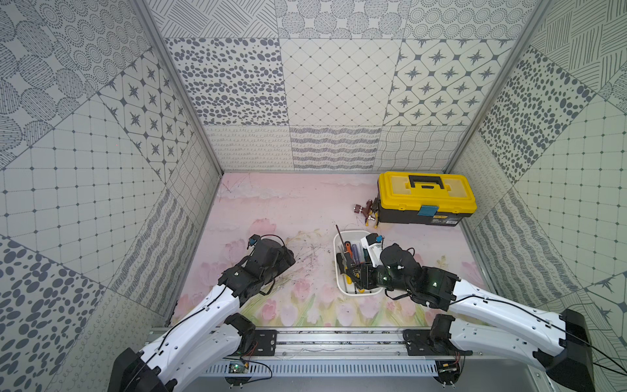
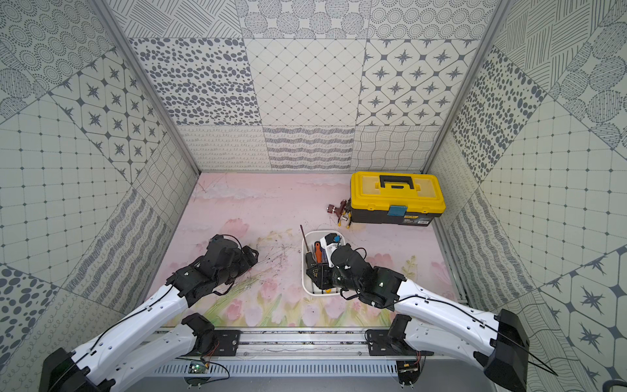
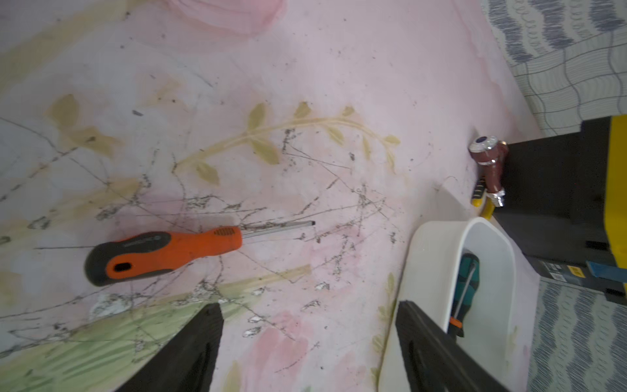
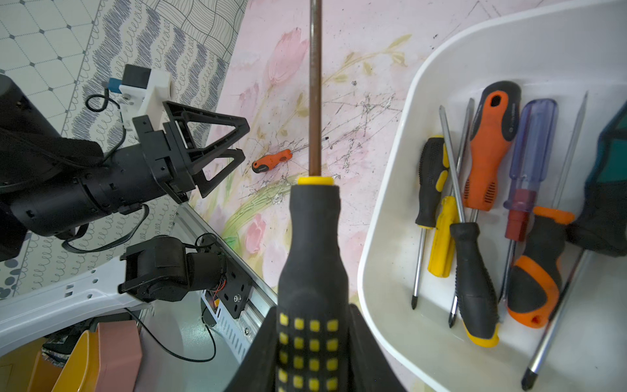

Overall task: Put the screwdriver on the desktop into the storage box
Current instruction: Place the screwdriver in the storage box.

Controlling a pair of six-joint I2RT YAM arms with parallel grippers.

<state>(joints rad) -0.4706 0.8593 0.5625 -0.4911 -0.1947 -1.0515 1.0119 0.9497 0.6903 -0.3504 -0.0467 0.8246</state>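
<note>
The left pincer [image 3: 307, 305] hangs close over the desktop [image 3: 339, 68], jaws wide apart with nothing between them; in both top views it sits left of centre, in the lower half of the frame. Just ahead of it the orange screwdriver [image 3: 169, 249] lies flat on the desktop, touching neither finger. Its long axis runs roughly along the line from one finger to the other, not across it, with the handle end away from the box [image 3: 437, 244] and the tip towards it. I judge the wrist must turn before the jaws can close across the handle. Beyond the tip, well apart from it, stands the box, right of centre in the top views, with several screwdrivers [image 4: 488, 152] inside. The right pincer [image 4: 312, 314] is over its near half, clamped on the handle of a black screwdriver [image 4: 314, 237] whose shaft reaches past the far rim. So the left arm is both nearer the orange screwdriver and free. Farthest back, right of centre, sits a yellow toolbox [image 1: 425, 190]
</note>
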